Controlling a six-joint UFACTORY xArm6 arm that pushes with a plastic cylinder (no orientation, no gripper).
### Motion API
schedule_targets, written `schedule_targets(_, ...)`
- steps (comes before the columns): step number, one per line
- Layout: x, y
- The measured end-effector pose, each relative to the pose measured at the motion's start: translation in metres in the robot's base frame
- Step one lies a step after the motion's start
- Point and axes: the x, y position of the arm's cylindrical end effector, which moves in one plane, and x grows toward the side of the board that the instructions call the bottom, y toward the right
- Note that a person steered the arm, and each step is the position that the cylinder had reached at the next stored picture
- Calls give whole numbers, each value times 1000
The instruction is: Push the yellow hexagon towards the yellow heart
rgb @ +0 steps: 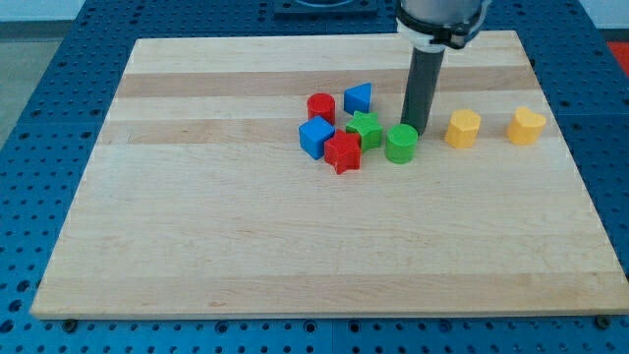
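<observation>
The yellow hexagon [463, 129] lies on the wooden board at the view's right. The yellow heart [527, 126] lies further right, apart from the hexagon by a small gap. My tip [414, 132] is down at the board just behind and right of the green cylinder [401, 144], close to it or touching it, and to the left of the yellow hexagon with a gap between them.
A cluster lies left of my tip: green star-like block [366, 129], red star-like block [343, 151], blue cube [316, 138], red cylinder [320, 107], blue triangular block [359, 97]. The board's right edge [580, 167] runs past the heart.
</observation>
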Motion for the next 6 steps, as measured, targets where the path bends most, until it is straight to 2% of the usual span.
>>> schedule_targets(6, 2, 35)
